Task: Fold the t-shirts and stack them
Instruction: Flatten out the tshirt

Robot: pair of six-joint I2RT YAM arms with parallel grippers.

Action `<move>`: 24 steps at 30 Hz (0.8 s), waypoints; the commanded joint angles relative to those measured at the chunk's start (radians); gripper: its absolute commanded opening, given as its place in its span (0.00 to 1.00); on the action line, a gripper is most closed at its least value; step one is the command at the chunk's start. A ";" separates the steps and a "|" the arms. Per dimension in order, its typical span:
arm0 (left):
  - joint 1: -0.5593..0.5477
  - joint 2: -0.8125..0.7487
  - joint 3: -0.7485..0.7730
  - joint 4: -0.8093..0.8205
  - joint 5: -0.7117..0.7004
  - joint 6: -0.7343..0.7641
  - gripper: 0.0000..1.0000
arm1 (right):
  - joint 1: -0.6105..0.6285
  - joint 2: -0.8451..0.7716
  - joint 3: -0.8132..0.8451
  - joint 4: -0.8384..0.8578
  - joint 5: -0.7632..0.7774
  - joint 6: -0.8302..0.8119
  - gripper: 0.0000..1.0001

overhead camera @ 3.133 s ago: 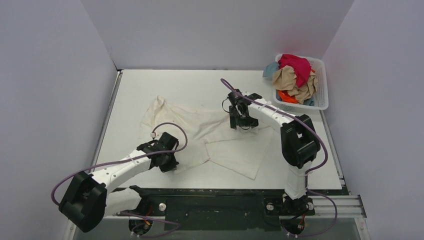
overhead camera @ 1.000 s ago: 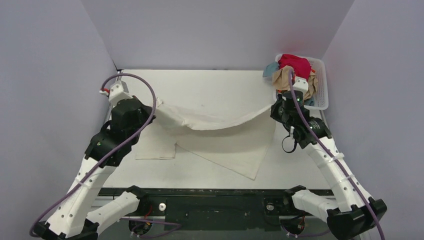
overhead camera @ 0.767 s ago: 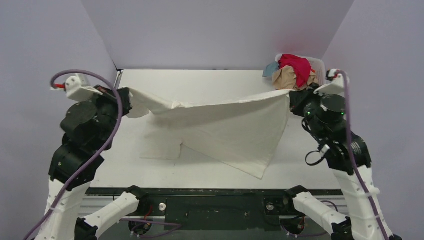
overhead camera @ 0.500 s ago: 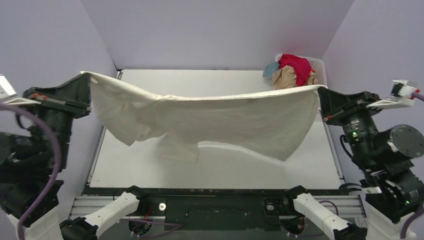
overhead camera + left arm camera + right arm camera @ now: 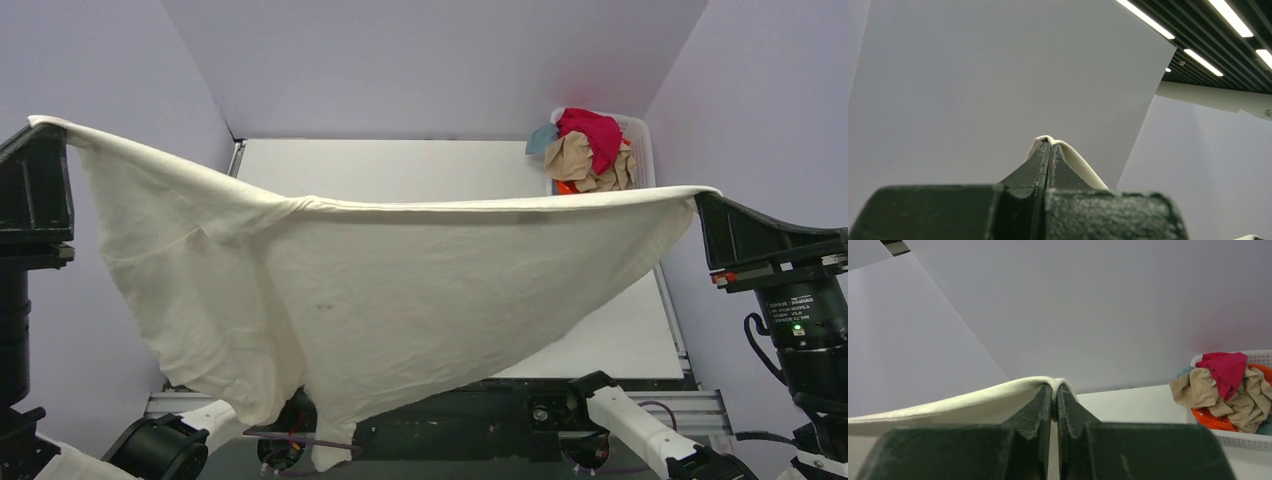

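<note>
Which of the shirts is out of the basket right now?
The cream-white shirt, held aloft by the left end effector and right end effector; the other shirts lie heaped in the basket.

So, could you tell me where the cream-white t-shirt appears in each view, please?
Top external: the cream-white t-shirt hangs spread across the middle, between the left gripper and the right gripper.
Left wrist: a small fold of it, pinched at centre.
Right wrist: its edge runs from the left border to centre.
Shared landmark: the white basket, upper right from above, far right in the right wrist; not in left wrist.
</note>
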 commanded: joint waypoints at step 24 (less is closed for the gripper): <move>0.279 0.408 -1.213 0.704 0.003 0.045 0.00 | -0.128 0.528 -0.822 0.478 0.224 0.058 0.00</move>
